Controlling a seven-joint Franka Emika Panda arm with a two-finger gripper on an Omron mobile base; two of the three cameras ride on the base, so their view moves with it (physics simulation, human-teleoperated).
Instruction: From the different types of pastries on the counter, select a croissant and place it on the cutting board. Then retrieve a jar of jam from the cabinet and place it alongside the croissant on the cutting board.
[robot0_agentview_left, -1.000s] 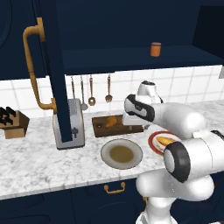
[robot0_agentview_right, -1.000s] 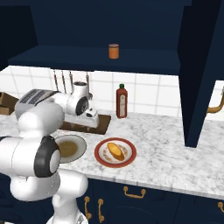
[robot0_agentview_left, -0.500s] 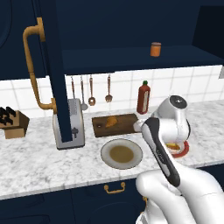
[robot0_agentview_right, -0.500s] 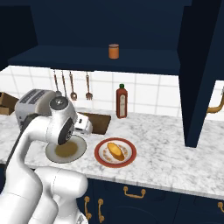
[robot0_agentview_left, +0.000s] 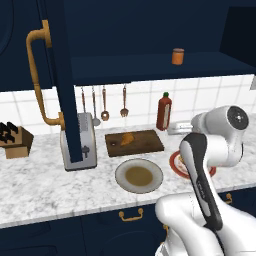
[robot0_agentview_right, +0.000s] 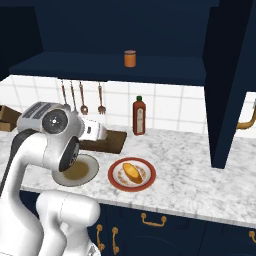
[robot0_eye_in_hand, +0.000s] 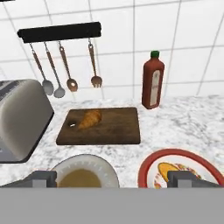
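The croissant (robot0_agentview_left: 127, 138) (robot0_eye_in_hand: 89, 119) lies on the left half of the dark cutting board (robot0_agentview_left: 142, 145) (robot0_eye_in_hand: 114, 130) (robot0_agentview_right: 114, 142), free of any grip. My gripper (robot0_eye_in_hand: 112, 178) (robot0_agentview_right: 103, 134) hovers in front of the board, above the plates, open with nothing between its fingertips (robot0_eye_in_hand: 41, 178). The orange jar of jam (robot0_agentview_left: 177, 56) (robot0_agentview_right: 130, 58) stands on the shelf of the open navy cabinet (robot0_agentview_left: 150, 67). The longer yellow pastry (robot0_agentview_right: 131, 171) (robot0_eye_in_hand: 168, 170) rests on a red-rimmed plate (robot0_agentview_right: 116, 177).
The cabinet door (robot0_agentview_left: 60, 75) with its golden handle (robot0_agentview_left: 36, 75) hangs open over the toaster (robot0_agentview_left: 77, 142). A red sauce bottle (robot0_agentview_left: 164, 111) stands behind the board. A grey plate (robot0_agentview_left: 122, 172) sits in front of it on the counter (robot0_agentview_left: 40, 185). Utensils (robot0_eye_in_hand: 65, 65) hang on the wall.
The arm has swung back and to the right, away from the cutting board, its gripper still open. The croissant stays on the board.
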